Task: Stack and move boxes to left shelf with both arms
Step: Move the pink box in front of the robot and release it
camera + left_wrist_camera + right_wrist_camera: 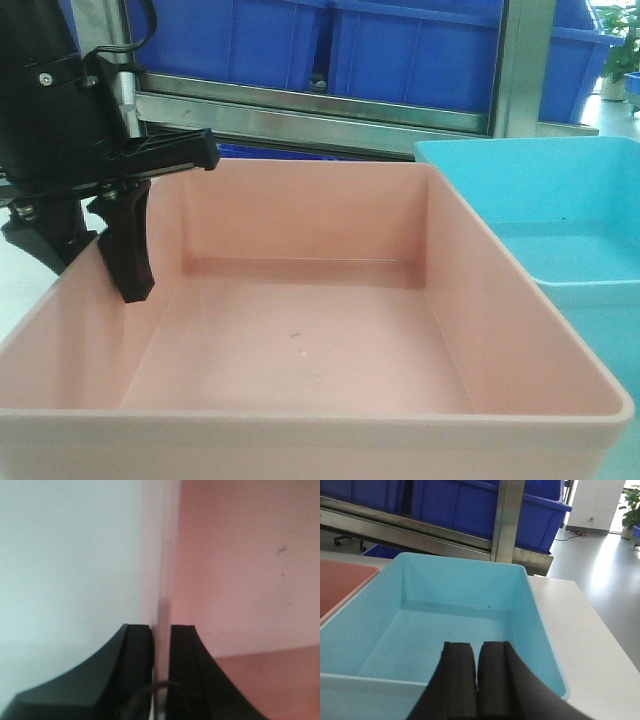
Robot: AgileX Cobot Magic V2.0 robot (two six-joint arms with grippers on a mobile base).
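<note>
My left gripper (161,630) is clamped on one thin wall of the pink box (300,340), so lifting may tilt it loose.

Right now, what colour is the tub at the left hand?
Salmon pink; the tub shows best in the exterior front view.

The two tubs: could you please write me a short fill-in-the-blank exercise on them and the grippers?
1. The left gripper straddles the pink tub's ___ wall.
2. The blue tub sits to the ___ of the pink tub.
3. The right gripper hovers in front of the blue tub with its jaws ___.
4. Both tubs are ___ inside.
Missing words: left; right; shut; empty.
</note>
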